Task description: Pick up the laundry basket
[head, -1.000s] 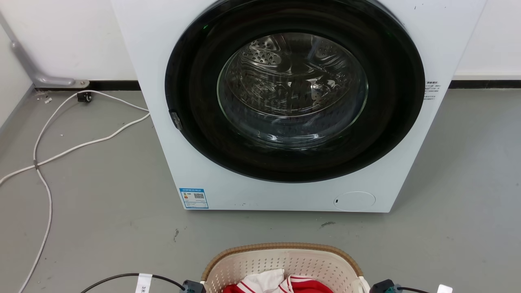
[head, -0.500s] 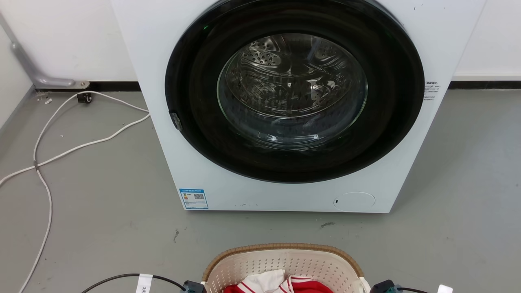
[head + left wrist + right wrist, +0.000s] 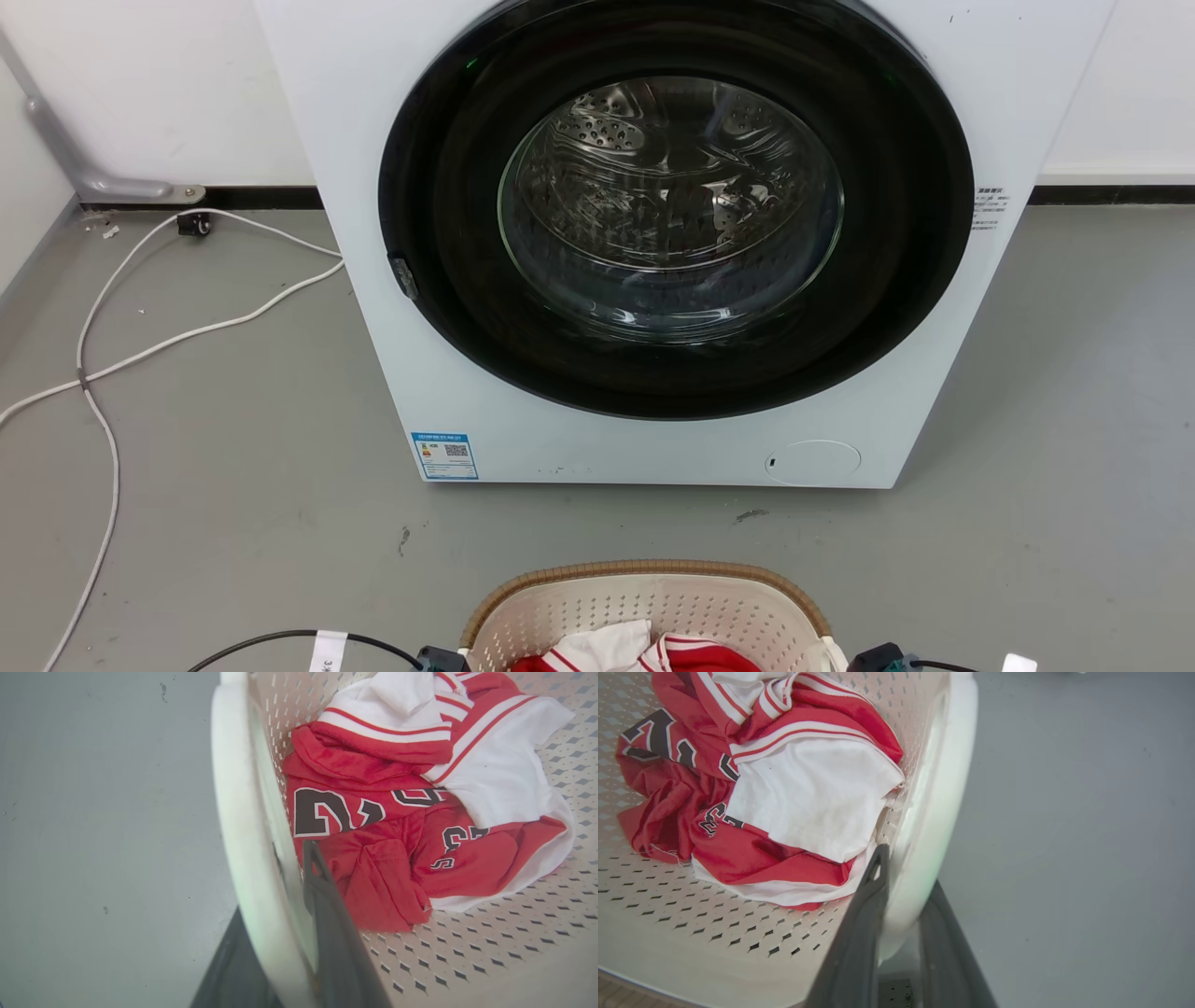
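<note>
Laundry basket (image 3: 653, 597): sitting low on the grey floor (image 3: 233, 448), in front of the front-loading washing machine (image 3: 607, 453) and apart from it, at the bottom edge of the head view. Carrying just one crumpled red-and-white jersey (image 3: 373, 812), bunched on the perforated bottom. Judging that as a light, soft load, unlikely to be shifting much. Looking like thin perforated plastic: stiff enough for carrying, probably flexing a little at the walls, smooth and perhaps slippery under the dark fingers. Best taking hold at the two white side loops, one per side, and already doing so. Left hand (image 3: 275, 891): narrowed onto the left loop handle (image 3: 243, 812), with one finger inside the basket beside the jersey and the other outside, pinching the white loop between. Right hand (image 3: 906, 868): mirroring on the right loop handle (image 3: 943, 788), clamped narrow around it, with the inner finger just beside the white cloth. Calling for an even raise on both sides, keeping the woven-look rim level, guarding against tilting and against either loop slipping out.
</note>
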### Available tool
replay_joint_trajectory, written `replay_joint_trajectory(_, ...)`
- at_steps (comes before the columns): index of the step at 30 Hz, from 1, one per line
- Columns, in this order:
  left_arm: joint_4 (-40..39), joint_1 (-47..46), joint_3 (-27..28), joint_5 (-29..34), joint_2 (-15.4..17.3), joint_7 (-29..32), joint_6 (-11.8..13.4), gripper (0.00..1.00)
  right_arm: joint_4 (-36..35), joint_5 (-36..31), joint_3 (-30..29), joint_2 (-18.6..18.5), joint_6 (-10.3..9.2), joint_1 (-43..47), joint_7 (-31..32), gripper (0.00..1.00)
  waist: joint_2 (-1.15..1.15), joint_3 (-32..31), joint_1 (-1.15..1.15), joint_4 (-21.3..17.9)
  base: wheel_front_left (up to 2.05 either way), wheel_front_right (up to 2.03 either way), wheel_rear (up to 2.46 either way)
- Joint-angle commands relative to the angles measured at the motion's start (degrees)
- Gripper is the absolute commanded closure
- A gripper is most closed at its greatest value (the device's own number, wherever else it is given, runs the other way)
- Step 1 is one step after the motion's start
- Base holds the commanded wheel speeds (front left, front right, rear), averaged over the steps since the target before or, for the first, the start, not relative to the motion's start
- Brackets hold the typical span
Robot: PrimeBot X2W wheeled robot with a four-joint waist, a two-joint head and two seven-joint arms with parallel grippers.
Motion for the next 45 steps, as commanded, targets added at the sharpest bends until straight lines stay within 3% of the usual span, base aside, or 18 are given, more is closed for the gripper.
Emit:
replay_joint_trajectory(1, -0.1, 0.5, -0.5, 0.3, 0.2, -0.4, -0.5, 1.0, -0.1, -0.1, 0.4, -0.4, -0.06, -0.5, -0.3, 1.0, 0.0, 0.0, 0.0, 0.0, 0.0, 0.0, 0.0)
replay_joint_trajectory(45, -0.1, 0.5, -2.7, -2.2, 0.2, -0.5, -0.4, 1.0, -0.1, 1.7, 2.1, -0.5, -0.05, -0.4, 0.0, 1.0, 0.0, 0.1, 0.0, -0.1, 0.0, 0.0, 0.0)
